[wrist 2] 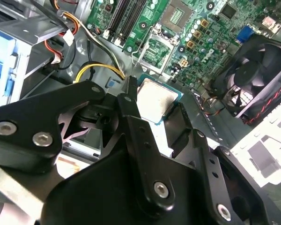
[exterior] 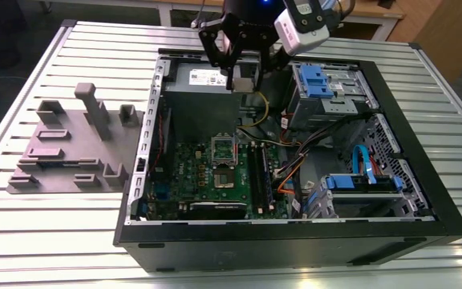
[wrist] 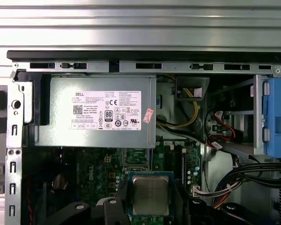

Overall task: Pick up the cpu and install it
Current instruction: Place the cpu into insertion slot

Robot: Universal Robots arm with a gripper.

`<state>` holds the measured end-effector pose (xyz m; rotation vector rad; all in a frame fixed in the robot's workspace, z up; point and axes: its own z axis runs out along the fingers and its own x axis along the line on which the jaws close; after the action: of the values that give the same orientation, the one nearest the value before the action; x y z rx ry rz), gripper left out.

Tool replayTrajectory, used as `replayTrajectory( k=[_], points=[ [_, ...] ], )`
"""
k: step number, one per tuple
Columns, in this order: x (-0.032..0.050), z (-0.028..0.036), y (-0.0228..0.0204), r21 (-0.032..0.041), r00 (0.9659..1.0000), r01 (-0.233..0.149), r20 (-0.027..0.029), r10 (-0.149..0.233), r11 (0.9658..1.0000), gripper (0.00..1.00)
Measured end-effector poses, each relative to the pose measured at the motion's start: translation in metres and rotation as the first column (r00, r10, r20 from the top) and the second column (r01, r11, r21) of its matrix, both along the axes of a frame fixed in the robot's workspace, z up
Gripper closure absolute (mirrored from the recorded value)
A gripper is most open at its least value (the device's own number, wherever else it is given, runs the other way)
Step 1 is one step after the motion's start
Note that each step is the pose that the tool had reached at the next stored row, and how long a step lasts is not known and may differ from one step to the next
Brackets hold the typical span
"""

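Note:
The cpu (wrist: 151, 195) is a small square chip with a pale silvery top and a green rim. It sits between the black fingers of my gripper (wrist: 151, 199), which is shut on its two opposite edges. The second wrist view shows the cpu (wrist 2: 155, 100) held level in the gripper (wrist 2: 154, 102), above the motherboard. In the exterior view the gripper (exterior: 243, 79) hangs over the back of the open computer case, beside the power supply (exterior: 203, 90). The motherboard's socket (exterior: 224, 176) lies below, nearer the front, with its metal frame (exterior: 223, 144) raised.
Grey plastic fixture blocks (exterior: 79, 144) stand on the slatted table at the exterior view's left. Inside the case are a drive cage with blue clips (exterior: 326, 84), bundled cables (exterior: 295, 150), memory slots (exterior: 257, 174) and a black fan (wrist 2: 253, 70).

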<state>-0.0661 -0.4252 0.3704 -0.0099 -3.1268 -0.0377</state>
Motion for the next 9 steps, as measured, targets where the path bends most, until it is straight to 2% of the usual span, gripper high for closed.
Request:
replayTrajectory(
  k=[9],
  points=[
    [-0.0008, -0.0023, -0.0056, 0.0001, 1.0, -0.004, 0.0, 0.004, 1.0, 0.53]
  ],
)
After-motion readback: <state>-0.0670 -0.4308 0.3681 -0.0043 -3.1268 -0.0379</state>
